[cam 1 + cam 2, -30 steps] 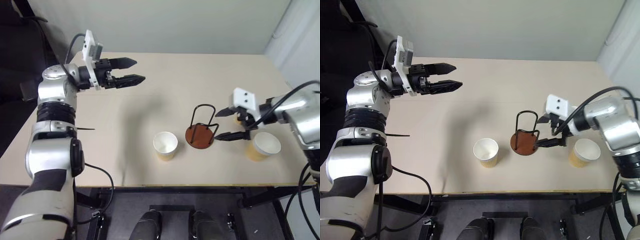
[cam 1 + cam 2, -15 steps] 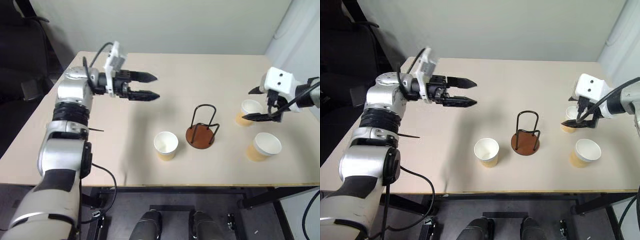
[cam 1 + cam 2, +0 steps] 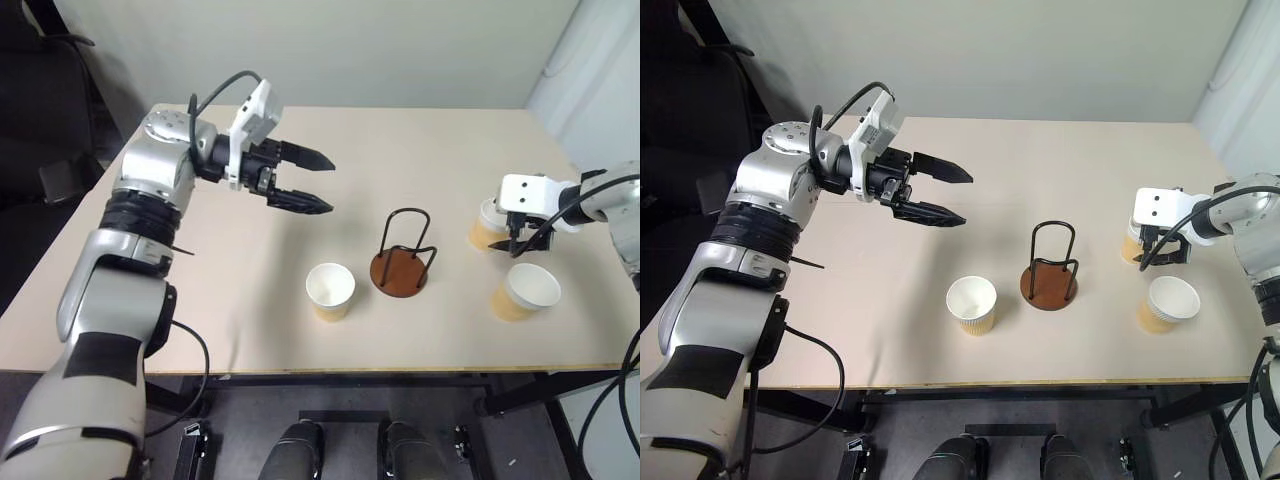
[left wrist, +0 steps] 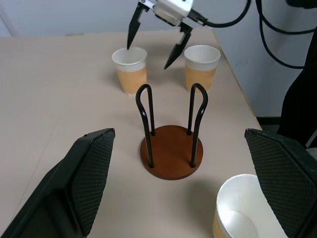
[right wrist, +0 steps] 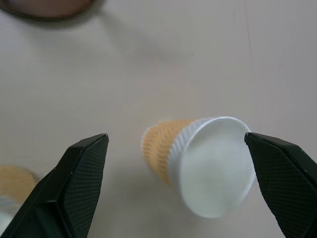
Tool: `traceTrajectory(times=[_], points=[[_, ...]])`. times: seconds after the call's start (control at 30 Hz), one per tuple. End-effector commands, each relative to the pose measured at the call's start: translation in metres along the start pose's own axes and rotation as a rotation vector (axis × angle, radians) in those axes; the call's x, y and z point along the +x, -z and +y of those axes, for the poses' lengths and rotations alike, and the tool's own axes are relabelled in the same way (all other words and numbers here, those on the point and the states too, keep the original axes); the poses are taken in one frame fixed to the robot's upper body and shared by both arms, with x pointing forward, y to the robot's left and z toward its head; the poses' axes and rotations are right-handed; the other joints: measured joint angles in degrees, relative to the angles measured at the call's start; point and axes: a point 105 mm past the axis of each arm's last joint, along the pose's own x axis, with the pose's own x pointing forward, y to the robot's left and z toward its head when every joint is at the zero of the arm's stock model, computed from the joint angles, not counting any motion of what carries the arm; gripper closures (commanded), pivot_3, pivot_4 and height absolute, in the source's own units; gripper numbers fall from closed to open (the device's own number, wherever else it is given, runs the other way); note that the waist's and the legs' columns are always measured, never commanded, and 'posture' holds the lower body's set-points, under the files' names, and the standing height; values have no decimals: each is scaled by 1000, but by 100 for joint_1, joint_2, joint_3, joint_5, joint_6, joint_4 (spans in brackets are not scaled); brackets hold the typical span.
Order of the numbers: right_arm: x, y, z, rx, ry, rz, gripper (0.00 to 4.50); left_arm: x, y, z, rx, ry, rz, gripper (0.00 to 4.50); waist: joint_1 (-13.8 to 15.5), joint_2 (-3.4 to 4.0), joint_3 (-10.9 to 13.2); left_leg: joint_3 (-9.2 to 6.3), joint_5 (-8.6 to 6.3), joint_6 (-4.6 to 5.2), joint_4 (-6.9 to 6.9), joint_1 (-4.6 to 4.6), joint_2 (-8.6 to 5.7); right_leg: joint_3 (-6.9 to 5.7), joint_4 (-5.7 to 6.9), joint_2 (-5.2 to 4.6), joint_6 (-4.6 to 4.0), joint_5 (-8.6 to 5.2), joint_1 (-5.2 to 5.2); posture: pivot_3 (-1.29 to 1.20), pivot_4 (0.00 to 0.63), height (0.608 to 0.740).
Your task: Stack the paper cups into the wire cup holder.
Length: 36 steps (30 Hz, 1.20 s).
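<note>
The wire cup holder (image 3: pixel 403 264), black loops on a reddish-brown disc, stands empty mid-table. One paper cup (image 3: pixel 330 291) stands upright just left of it. Two more stand to its right: a nearer cup (image 3: pixel 526 290) and a farther cup (image 3: pixel 482 233). My right gripper (image 3: pixel 506 233) hangs open directly over the farther cup (image 5: pixel 198 157), its fingers (image 5: pixel 74 188) spread to either side of it, not touching. My left gripper (image 3: pixel 330 187) is open and empty in the air left of the holder (image 4: pixel 171 148), pointing toward it.
All the cups and the holder stand on a beige table (image 3: pixel 250 260), whose right edge runs close to the two right cups. A dark chair (image 3: pixel 60 175) stands off the table's left side. A pale wall is behind.
My right gripper left the holder's side, swung right and settled over the farther right cup. My left gripper swung right toward the holder and tipped slightly downward. Both stayed open.
</note>
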Motion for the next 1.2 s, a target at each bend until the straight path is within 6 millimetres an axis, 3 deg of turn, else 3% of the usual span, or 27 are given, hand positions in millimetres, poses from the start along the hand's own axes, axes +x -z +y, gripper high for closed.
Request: traceTrajectory(times=[0.03, 0.13, 0.23, 0.6, 0.7, 0.87, 1.2], points=[[1, 6, -7, -42, 8, 42, 22, -5, -14, -5, 55, 33, -21, 0, 3, 0, 0, 0, -1, 1, 0, 0, 0, -1, 0, 0, -2, 1, 0, 0, 150, 740], [7, 19, -3, -58, -30, 102, 22, -7, -14, -6, 57, 33, -23, 0, 10, 1, 0, 1, -5, 3, -1, -2, -1, -2, -2, -1, -2, 1, 0, 0, 150, 740], [11, 27, 1, -74, -62, 140, 630, -8, -14, -6, 57, 33, -25, 0, 11, 1, 0, 0, -9, 2, -2, -3, 0, -2, -4, -1, -2, 1, 0, 0, 150, 740], [6, 23, -5, -70, -81, 126, 4467, -5, -9, -7, 48, 42, -15, 0, 5, 1, 1, -1, -15, -2, -6, -1, 0, -3, -4, -1, -39, -19, 1, 0, 150, 740], [2, 20, -5, -64, -87, 109, 4467, -5, -5, -7, 50, 43, 3, 0, 7, 1, 1, -1, -15, -2, -6, -1, 0, -3, -5, -1, -45, -21, 2, 0, 150, 740], [-39, -10, -8, -101, -77, 19, 4467, -18, 16, -3, 31, -2, 95, 0, 5, 10, 6, 0, -18, -7, -12, -4, 0, -5, -4, -1, -51, -26, -3, 0, 150, 740], [-94, -98, 4, -113, -41, -212, 4467, -22, 24, 3, 17, -31, 118, 0, 19, 9, 5, -2, -20, -17, -13, -6, 5, -10, -6, 5, -72, -42, -3, 0, 150, 740]])
